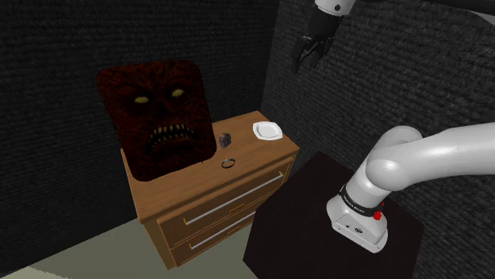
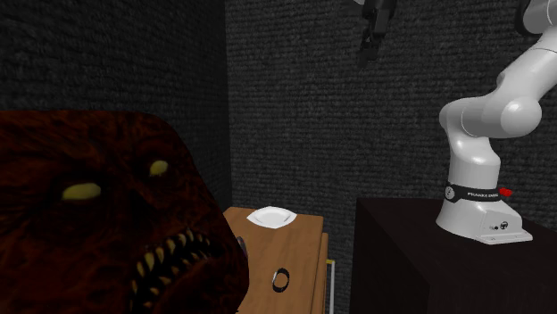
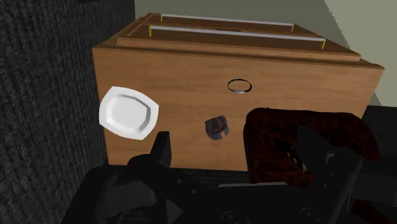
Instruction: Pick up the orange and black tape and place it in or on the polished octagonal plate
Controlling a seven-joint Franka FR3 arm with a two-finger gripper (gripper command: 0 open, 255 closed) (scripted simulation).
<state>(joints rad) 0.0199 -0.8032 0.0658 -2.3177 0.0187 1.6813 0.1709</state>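
A wooden dresser (image 1: 198, 186) carries three small things. A white octagonal plate (image 1: 268, 131) (image 2: 270, 217) (image 3: 128, 112) lies at its end nearest the stand. Near the front edge lies a thin black ring (image 1: 228, 164) (image 2: 280, 278) (image 3: 240, 86), which looks like a flat roll of tape. Between ring and plate stands a squat dark object (image 1: 226, 140) (image 3: 217, 127) with a reddish band. My gripper (image 1: 305, 54) (image 2: 368, 49) (image 3: 238, 156) hangs open high above the plate end of the dresser, pointing down, with nothing between its fingers (image 3: 162, 149).
A large dark red slab with a glowing-eyed monster face (image 1: 159, 119) (image 2: 98, 223) (image 3: 299, 146) stands on the dresser's far half. Dark rough walls (image 1: 381, 71) close in behind. The black stand (image 1: 317, 230) sits beside the dresser, with pale floor (image 1: 79, 257) in front.
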